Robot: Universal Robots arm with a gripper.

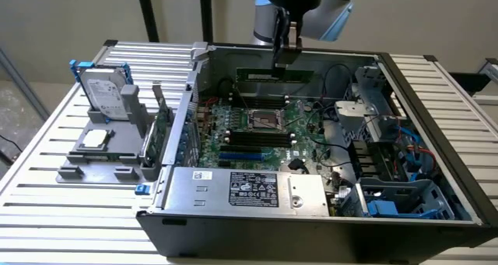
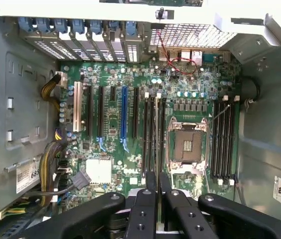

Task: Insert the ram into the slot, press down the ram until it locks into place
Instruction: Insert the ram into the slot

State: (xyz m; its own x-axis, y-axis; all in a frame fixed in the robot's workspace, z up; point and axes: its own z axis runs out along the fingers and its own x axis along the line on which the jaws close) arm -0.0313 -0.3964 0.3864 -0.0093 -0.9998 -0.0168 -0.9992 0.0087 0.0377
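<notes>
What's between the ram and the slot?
Nothing visible. The ram hangs in the jaws above the board; the black slots beside the CPU socket lie open, no cable across them.

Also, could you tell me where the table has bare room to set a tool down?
Bare slats lie on the table on the near side of the grey fixture, at the exterior view's left, and beyond the case on the exterior view's right. The fixture is crowded by the hard drive; inside the case, the pincer holds the ram over the motherboard.
</notes>
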